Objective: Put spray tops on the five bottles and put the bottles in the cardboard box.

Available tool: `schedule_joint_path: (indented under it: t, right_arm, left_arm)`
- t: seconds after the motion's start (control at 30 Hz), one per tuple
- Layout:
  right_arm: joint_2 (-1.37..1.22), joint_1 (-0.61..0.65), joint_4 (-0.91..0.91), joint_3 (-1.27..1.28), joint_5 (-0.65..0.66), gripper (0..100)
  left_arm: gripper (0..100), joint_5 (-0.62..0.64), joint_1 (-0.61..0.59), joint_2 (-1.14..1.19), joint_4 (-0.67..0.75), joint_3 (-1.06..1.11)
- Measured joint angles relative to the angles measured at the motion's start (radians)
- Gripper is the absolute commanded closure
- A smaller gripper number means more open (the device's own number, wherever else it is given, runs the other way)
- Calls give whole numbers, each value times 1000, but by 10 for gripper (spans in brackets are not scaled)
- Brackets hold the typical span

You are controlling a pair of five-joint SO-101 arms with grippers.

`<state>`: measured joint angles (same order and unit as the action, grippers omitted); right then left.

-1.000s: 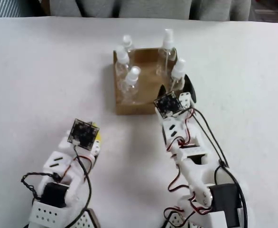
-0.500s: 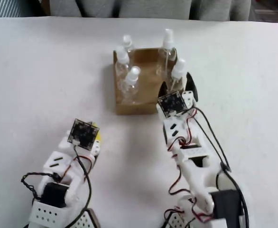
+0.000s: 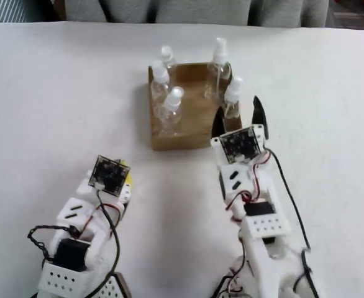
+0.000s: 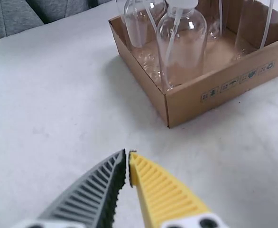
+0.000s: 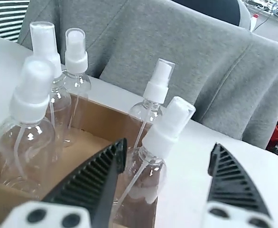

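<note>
Bottle number five (image 3: 231, 99) now stands in the cardboard box (image 3: 176, 141), in the corner nearest my right arm, spray top (image 3: 235, 84) on, beside the other four (image 3: 171, 107). My right gripper (image 3: 237, 109) just let go and backed off, spread wide and empty. Left gripper (image 4: 127, 164) sits closed, holding nothing. Looks basically done.

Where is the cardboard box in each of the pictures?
High view: cardboard box at the middle of the table.
Left wrist view: cardboard box ahead of the shut left gripper, a corner nearest.
Right wrist view: cardboard box just beyond the open right gripper, behind one finger.
Shared landmark: the clear bottles with white spray tops standing in it.
</note>
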<state>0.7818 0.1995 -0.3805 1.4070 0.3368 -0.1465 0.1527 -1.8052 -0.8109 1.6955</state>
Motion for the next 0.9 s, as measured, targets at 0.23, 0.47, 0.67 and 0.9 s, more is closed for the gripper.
schedule_joint_path:
  t: [0.23,0.47,0.67,0.9]
  right_arm:
    - [397,-98,315,97,-66,988]
    - [809,-219,671,166,-95,981]
    - [993,-226,1003,189,-106,981]
    - [1013,-226,1163,206,-178,981]
  left_arm:
    - [976,0,0,0,0,0]
    - [976,0,0,0,0,0]
    - [976,0,0,0,0,0]
    - [977,0,-75,0,-117,0]
